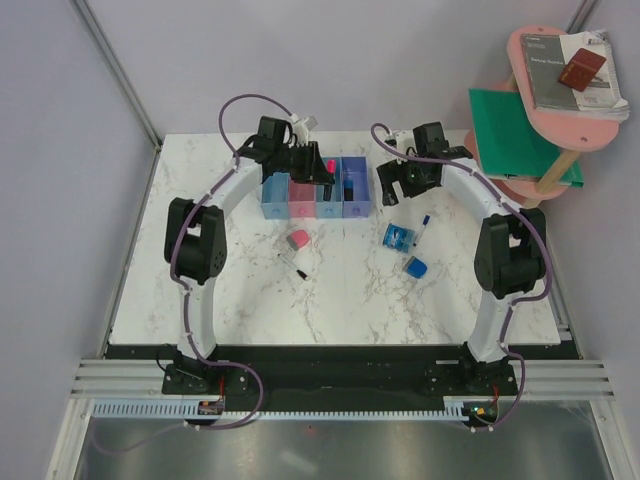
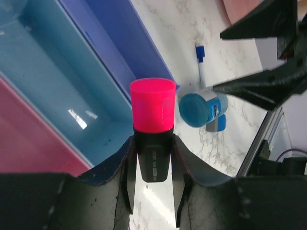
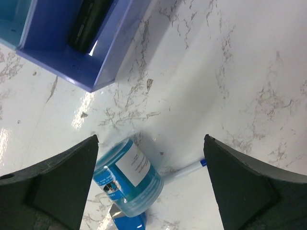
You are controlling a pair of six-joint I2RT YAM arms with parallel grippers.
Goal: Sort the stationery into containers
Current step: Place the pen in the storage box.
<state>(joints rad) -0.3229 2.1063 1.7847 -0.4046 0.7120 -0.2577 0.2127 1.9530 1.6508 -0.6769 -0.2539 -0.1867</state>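
Top external: white marble table (image 1: 340,300), grey walls (image 1: 60,150).

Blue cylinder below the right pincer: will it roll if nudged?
Probably: the blue cylinder lies on its side on the smooth table, so a sideways push may roll it. Its glossy round wall looks slippery; grip it squarely.

Bins (image 1: 275,209) rear centre; eraser (image 1: 297,240), pen (image 1: 292,266) before them; blocks (image 1: 398,237), marker (image 1: 424,225) to right.
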